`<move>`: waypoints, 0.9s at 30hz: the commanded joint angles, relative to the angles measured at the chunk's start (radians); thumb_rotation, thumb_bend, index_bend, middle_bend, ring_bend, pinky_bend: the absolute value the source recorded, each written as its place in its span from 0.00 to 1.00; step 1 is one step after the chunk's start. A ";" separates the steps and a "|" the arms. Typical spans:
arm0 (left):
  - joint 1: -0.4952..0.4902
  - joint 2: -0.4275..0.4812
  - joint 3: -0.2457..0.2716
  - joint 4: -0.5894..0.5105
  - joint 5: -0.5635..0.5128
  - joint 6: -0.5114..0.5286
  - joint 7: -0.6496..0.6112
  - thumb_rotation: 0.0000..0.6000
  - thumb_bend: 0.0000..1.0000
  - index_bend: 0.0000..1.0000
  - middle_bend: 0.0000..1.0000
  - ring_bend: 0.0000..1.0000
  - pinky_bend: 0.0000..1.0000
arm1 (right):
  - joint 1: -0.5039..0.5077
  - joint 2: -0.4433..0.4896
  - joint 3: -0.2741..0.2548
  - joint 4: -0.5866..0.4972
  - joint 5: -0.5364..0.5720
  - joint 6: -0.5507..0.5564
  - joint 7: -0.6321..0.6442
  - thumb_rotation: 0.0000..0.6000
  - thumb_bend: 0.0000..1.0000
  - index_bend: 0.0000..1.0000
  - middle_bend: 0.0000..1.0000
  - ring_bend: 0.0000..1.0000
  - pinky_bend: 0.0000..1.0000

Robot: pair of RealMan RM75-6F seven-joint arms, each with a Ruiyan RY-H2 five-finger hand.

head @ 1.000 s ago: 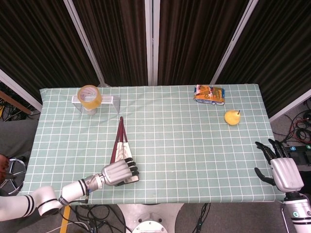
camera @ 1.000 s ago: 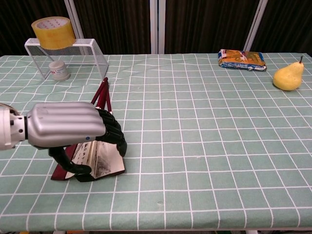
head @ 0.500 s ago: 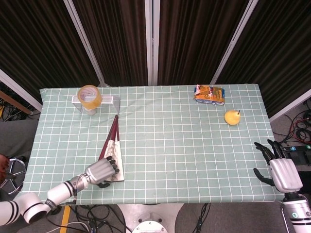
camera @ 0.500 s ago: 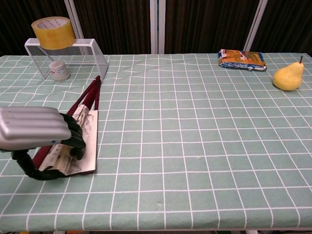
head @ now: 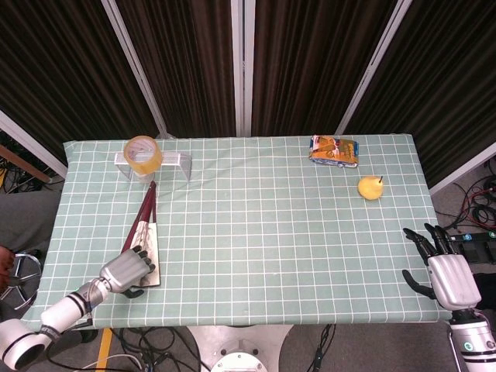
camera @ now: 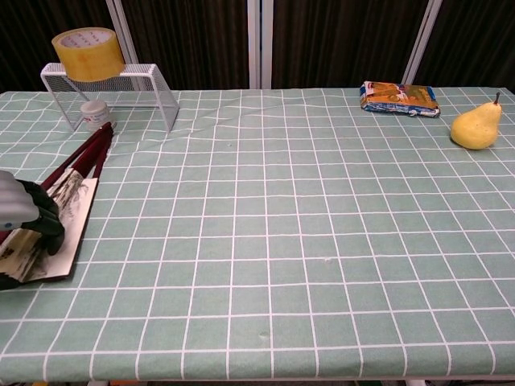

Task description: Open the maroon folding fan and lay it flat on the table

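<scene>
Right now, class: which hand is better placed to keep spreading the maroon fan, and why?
The left hand: it already grips the wide end of the partly opened fan. The right hand hangs open off the table's far right edge.

The table's [head: 256, 232] middle lies bare. At far left the wire rack [camera: 133, 84] with tape roll [camera: 87, 43] crowds the fan's [camera: 68, 197] tip, perhaps touching. Snack packet [head: 334, 150] and pear [head: 370, 187] sit far right.

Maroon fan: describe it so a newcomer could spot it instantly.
On the green checked tablecloth, look near the front left corner, below the white wire rack carrying yellow tape. The maroon folding fan lies there, partly open, under the left hand: the only long, dark-ribbed thing.
</scene>
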 commanded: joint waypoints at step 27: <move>-0.168 -0.247 -0.265 0.463 -0.657 -0.191 -0.319 0.55 0.25 0.20 0.26 0.22 0.22 | -0.014 0.005 0.001 0.028 0.025 -0.001 0.030 1.00 0.23 0.13 0.24 0.00 0.00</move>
